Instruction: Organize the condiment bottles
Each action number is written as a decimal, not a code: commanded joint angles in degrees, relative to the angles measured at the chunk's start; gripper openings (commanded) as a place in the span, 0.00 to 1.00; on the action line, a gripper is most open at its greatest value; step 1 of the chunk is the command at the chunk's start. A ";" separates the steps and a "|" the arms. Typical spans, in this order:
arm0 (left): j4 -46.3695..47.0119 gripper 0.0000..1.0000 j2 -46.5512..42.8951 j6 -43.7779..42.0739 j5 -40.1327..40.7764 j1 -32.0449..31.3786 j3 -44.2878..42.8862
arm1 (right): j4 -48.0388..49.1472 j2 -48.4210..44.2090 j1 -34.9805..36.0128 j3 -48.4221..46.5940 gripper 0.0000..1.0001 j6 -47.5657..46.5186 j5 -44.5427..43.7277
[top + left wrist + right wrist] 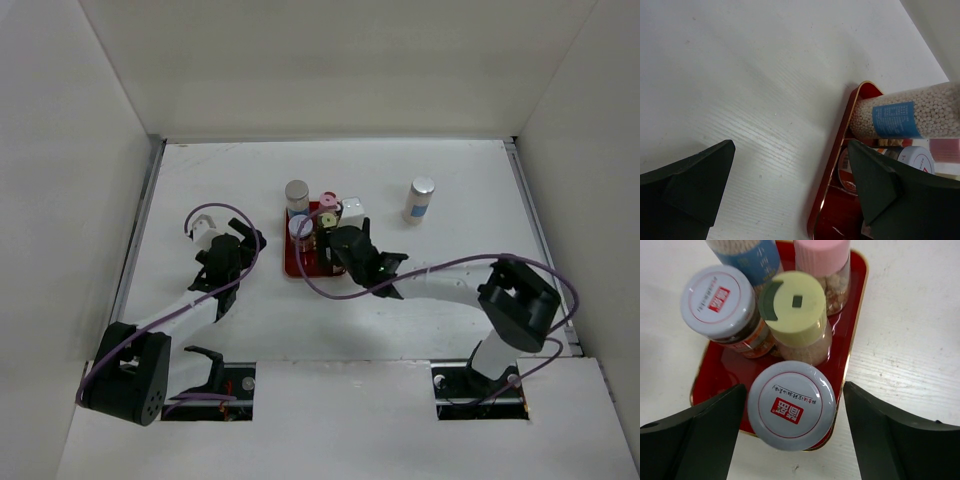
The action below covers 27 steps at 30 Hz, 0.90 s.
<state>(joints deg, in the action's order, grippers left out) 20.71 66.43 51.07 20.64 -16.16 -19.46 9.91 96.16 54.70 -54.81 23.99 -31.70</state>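
White table, white walls: right gripper (794,390) open astride white-lidded bottle (791,405) at the near end of red tray (848,325), left gripper (790,145) open beside it; likely placing step, next lift straight clear, then fetch lone silver-capped bottle (420,200) toward far-right corner.

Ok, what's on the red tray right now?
Five bottles: front white-lid bottle, left white-lid bottle, yellow-lid bottle, pink-lid bottle and blue-label bottle at the back. They cover much of the tray floor; anything beneath them can't be seen.

The near whitish lid (791,405) and the left lid (718,301) carry red square logos with unreadable characters.
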 commanded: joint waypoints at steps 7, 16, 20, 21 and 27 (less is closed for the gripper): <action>2.49 1.00 -1.48 0.52 -0.17 0.13 0.57 | 2.75 -19.59 -7.52 3.47 0.91 -4.21 -3.98; 2.49 1.00 -0.34 0.61 -0.17 -0.40 0.13 | -3.22 -14.88 -29.94 -4.59 1.00 -7.29 -8.91; 2.31 1.00 -0.86 0.61 -0.78 0.21 0.39 | -5.78 -8.90 -32.77 -9.08 1.00 -7.38 -4.61; 2.49 1.00 -1.13 0.61 -0.43 0.13 0.39 | -6.22 -7.75 -33.03 -9.87 1.00 -7.38 -3.46; 2.49 1.00 -0.34 0.52 -0.96 0.30 0.21 | -7.18 -1.25 -34.70 -13.74 1.00 -7.64 -0.21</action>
<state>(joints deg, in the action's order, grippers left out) 20.78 66.46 51.13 20.23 -16.16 -19.46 2.92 93.54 21.02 -64.60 17.08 -34.28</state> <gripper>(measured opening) 0.997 0.998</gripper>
